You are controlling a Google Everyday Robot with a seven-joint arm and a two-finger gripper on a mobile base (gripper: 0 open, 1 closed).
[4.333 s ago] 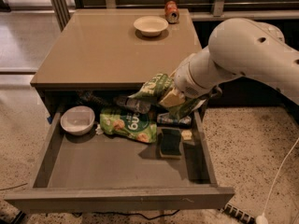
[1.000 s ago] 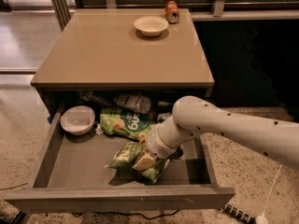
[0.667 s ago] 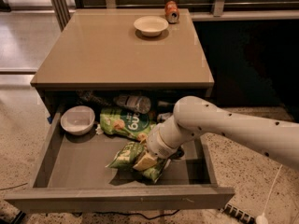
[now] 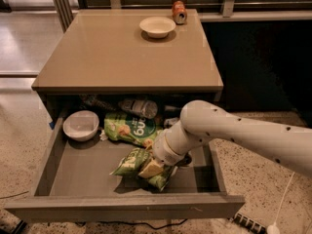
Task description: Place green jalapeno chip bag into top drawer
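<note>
While arm (image 4: 243, 133) slants into drawer (image 4: 122, 207), pincer (image 4: 152, 168) seemingly touches bag (image 4: 127, 162).

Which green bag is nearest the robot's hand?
The darker green jalapeno chip bag, nearer the drawer front; the gripper is at it. The lighter bag lies behind.

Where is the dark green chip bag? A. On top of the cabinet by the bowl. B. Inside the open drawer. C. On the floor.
B: the green jalapeno chip bag lies inside the open top drawer, with the gripper down at it near the drawer's front.
</note>
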